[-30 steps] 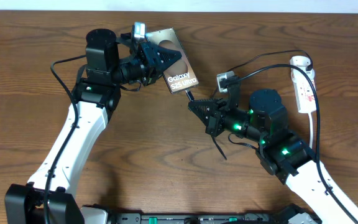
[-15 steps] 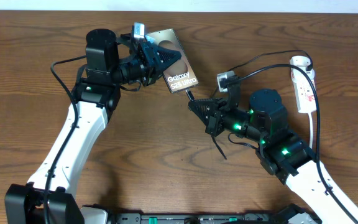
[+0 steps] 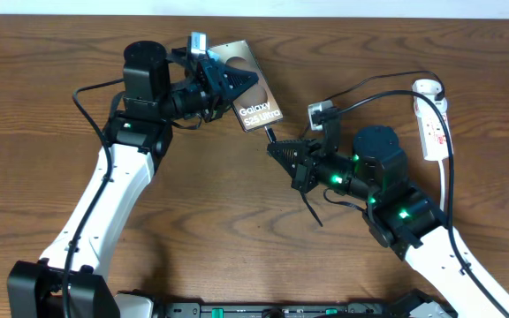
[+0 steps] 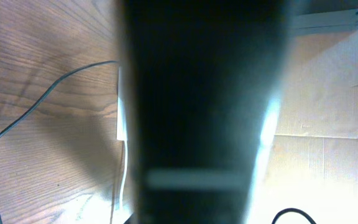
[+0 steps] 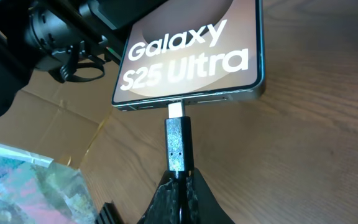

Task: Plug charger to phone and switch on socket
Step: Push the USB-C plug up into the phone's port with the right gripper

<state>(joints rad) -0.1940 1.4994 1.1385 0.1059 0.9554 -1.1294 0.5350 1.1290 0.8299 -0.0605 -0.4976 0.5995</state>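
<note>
The bronze-brown phone (image 3: 253,95) with "Galaxy S25 Ultra" lettering is held tilted off the table by my left gripper (image 3: 224,84), which is shut on its left side. In the left wrist view a dark blurred shape (image 4: 197,112) fills the middle. My right gripper (image 5: 180,179) is shut on the charger's black connector (image 5: 177,146). Its silver tip (image 5: 176,111) meets the port in the phone's bottom edge (image 5: 191,99), with a short bit of metal showing. In the overhead view the connector (image 3: 270,136) sits just below the phone's lower corner, ahead of my right gripper (image 3: 277,150).
The white power strip (image 3: 433,124) with red markings lies at the far right, a rounded white plug (image 3: 429,88) at its top end. Black cable (image 3: 449,168) runs beside it and another length (image 3: 312,210) trails under my right arm. Cardboard (image 4: 319,93) lies beyond the table.
</note>
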